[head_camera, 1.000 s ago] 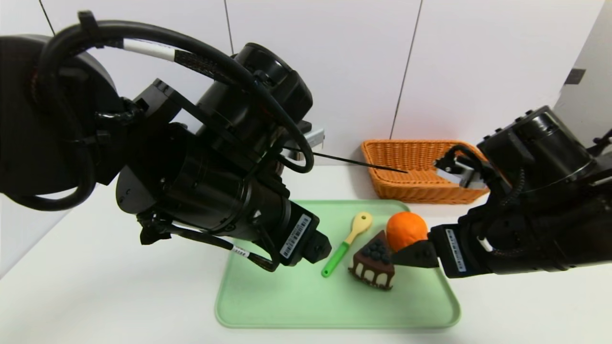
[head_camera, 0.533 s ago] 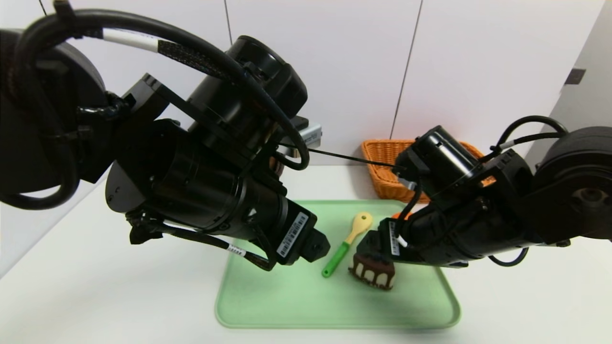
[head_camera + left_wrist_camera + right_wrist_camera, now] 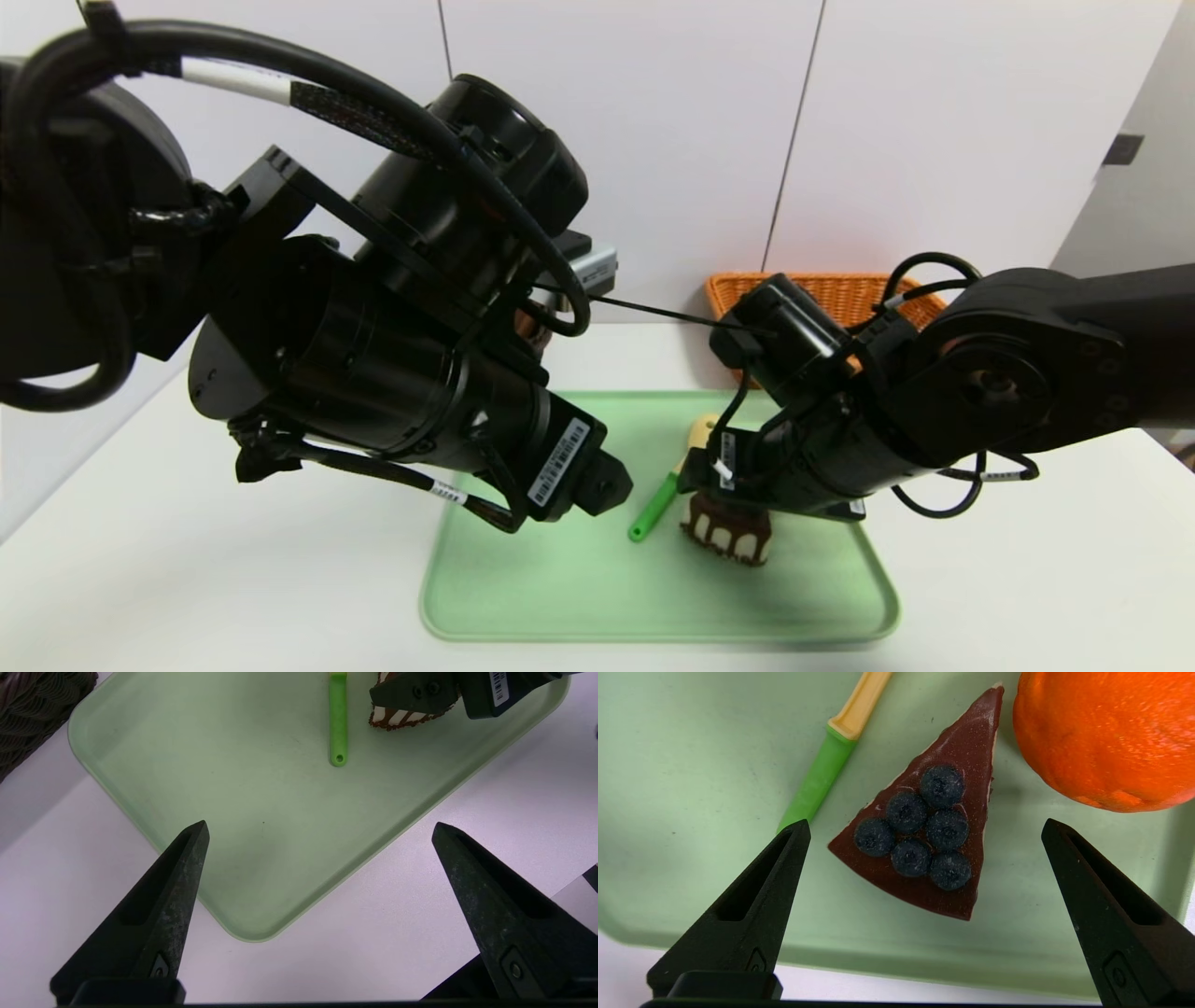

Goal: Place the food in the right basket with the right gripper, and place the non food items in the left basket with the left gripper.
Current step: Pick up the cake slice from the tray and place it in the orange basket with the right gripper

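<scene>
From the head view, the right gripper (image 3: 714,485) hangs low over the chocolate cake wedge (image 3: 728,539) on the green tray (image 3: 579,597), and its arm covers the orange fruit completely and most of the orange-tan basket (image 3: 840,291) behind. Only the green handle of the spoon (image 3: 653,509) and a sliver of its yellow bowl show. The left gripper (image 3: 607,485) is parked above the tray's left part; its bulky arm blocks whatever lies behind it.

In the left wrist view, the left gripper (image 3: 317,830) has its fingers spread wide and empty above a bare corner of the tray (image 3: 187,765). A strip of the dark brown basket (image 3: 32,714) is cut off at the frame edge, so its contents cannot be seen. The spoon handle (image 3: 338,718) and the cake's striped side (image 3: 397,717) sit at the far edge.

In the right wrist view, the right gripper (image 3: 924,826) is released, fingers straddling the cake wedge (image 3: 929,835), which lies between the spoon (image 3: 822,770) and the orange (image 3: 1106,737) (near it; whether they touch is unclear). The wedge looks light and probably a firm model; its two long flat sides seem the best hold, below the bumpy blueberries. The orange is round and smooth, so likelier to slip unless gripped across its middle.
</scene>
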`<state>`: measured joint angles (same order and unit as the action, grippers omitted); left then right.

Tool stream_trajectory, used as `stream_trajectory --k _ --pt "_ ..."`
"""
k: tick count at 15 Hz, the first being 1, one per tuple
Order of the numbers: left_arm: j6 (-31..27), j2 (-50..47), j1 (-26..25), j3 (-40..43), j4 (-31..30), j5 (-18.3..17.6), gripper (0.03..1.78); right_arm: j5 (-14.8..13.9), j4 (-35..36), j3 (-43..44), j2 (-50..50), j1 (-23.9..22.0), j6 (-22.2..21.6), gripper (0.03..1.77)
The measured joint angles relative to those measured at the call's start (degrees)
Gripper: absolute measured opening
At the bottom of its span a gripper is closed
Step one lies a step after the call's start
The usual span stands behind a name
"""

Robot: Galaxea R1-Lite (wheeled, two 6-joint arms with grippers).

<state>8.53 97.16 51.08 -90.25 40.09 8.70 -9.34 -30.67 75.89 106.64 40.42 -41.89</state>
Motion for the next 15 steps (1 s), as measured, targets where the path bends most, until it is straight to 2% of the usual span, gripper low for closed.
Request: stream_trajectory --k 3,6,9,11,15 --pt "0.0 -0.1 0.0 0.3 -0.1 0.0 1.69 0.0 0.0 0.0 1.2 0.0 0.0 1.71" --pt "0.0 -0.1 0.0 0.4 -0.1 0.1 1.69 0.4 0.0 0.0 2.0 0.3 -0.1 1.19" --pt "0.0 -0.1 0.0 0.4 -0.2 0.1 1.69 0.6 0.0 0.0 2.1 0.8 0.0 0.87" --pt "0.0 -0.1 0.0 0.4 -0.2 0.1 1.69 0.6 0.0 0.0 1.3 0.8 0.2 0.80" --pt "0.0 -0.1 0.0 0.4 -0.2 0.1 1.69 0.6 -0.2 0.2 -2.8 0.9 1.9 0.80"
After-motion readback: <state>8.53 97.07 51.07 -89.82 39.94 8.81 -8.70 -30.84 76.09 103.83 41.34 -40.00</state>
